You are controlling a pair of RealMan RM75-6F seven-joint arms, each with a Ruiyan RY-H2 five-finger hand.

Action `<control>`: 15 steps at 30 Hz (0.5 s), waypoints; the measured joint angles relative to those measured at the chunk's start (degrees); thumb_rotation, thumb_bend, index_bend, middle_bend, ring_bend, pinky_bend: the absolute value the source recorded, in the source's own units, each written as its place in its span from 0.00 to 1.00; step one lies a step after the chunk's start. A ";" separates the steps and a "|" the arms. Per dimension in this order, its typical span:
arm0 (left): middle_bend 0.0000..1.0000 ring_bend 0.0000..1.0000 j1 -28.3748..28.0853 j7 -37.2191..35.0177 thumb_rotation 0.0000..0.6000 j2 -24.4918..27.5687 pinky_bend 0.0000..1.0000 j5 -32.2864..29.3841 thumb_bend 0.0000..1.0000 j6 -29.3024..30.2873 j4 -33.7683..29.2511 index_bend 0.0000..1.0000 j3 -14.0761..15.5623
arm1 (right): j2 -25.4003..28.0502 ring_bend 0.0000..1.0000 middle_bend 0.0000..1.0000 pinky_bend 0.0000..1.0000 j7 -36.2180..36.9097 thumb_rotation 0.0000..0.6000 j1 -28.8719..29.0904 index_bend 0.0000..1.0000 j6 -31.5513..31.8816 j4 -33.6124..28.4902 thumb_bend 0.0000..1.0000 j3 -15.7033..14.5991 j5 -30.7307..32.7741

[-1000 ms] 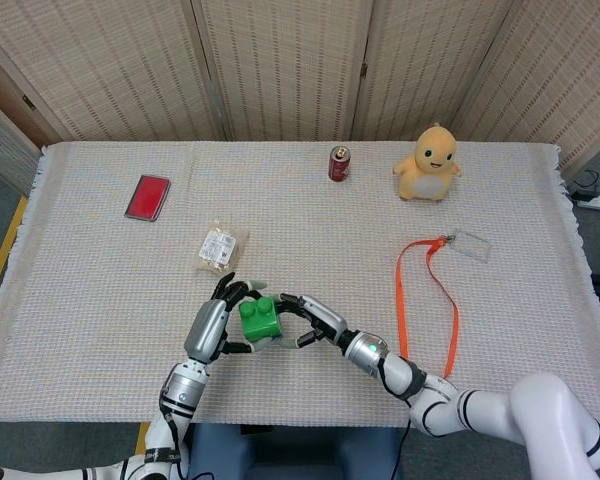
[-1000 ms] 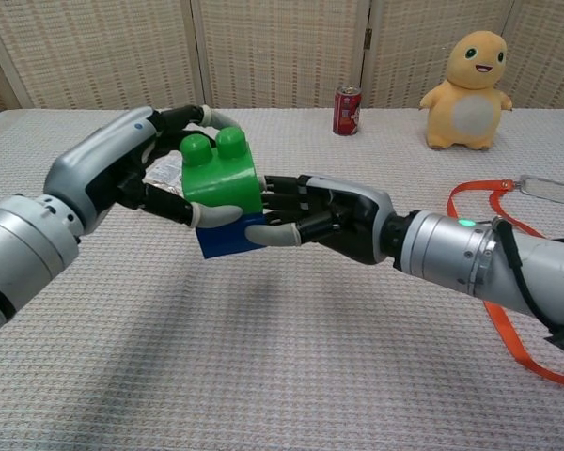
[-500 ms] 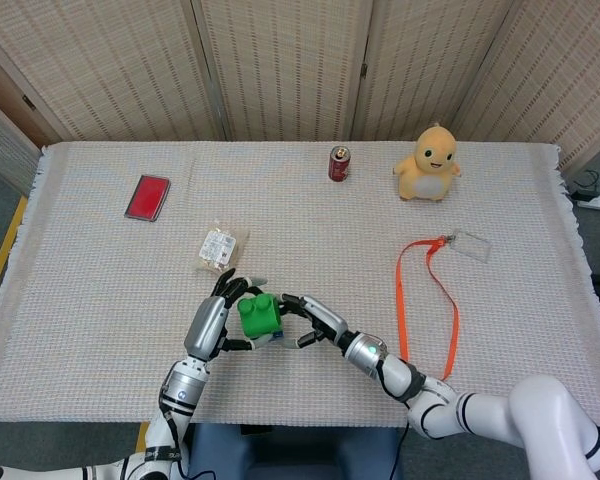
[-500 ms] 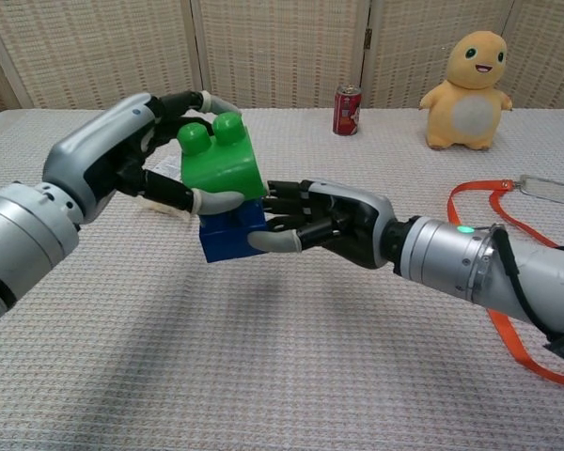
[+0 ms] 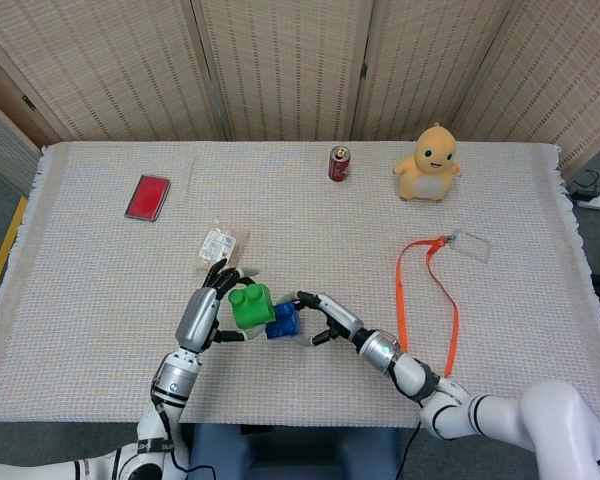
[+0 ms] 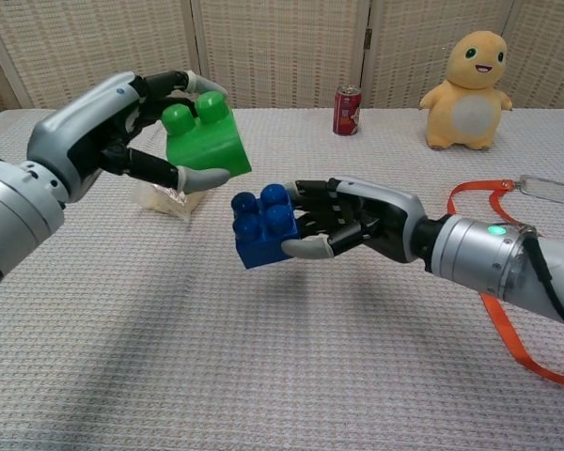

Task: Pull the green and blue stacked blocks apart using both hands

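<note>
Chest view: green block [image 6: 205, 141] tilted, studs up-left.

Head view: high, looking steeply down over the whole table [image 5: 100, 300] toward the folding screen [image 5: 280, 70]. Chest view: lower, but well above the table, facing forward and down, close on the hands. Both share the red can [image 5: 339, 163] [image 6: 347, 110], yellow plush [image 5: 429, 163] [image 6: 468, 89], orange lanyard [image 5: 435, 290] [image 6: 508, 329].

The left hand [image 6: 122, 132] and right hand [image 6: 357, 224] are hovering mid-table over bare cloth [image 5: 100, 300]. A snack packet [image 5: 220, 244] is lying just behind the left hand; an orange lanyard [image 5: 425, 300] is fencing off the right hand's outer side.
</note>
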 measured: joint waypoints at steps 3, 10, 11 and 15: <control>0.70 0.23 0.33 -0.41 1.00 0.99 0.00 -0.47 0.39 -0.47 1.82 0.26 0.54 | 2.97 0.34 0.48 0.20 -6.97 1.00 -0.90 0.68 0.85 -2.37 0.39 0.15 0.55; 0.70 0.22 0.98 -3.09 1.00 2.14 0.00 -0.71 0.39 -2.21 5.91 0.26 2.71 | 12.81 0.34 0.48 0.20 -26.74 1.00 -3.06 0.68 1.22 -12.06 0.39 0.53 3.87; 0.70 0.22 1.05 -3.78 1.00 2.06 0.00 -0.21 0.39 -2.19 7.19 0.26 3.14 | 13.83 0.34 0.48 0.20 -29.40 1.00 -3.30 0.68 1.13 -13.01 0.39 0.56 4.50; 0.70 0.22 1.22 -6.92 1.00 1.40 0.00 1.75 0.39 -2.24 12.13 0.25 4.74 | 17.81 0.34 0.48 0.20 -41.53 1.00 -4.47 0.68 0.48 -17.40 0.39 0.84 8.66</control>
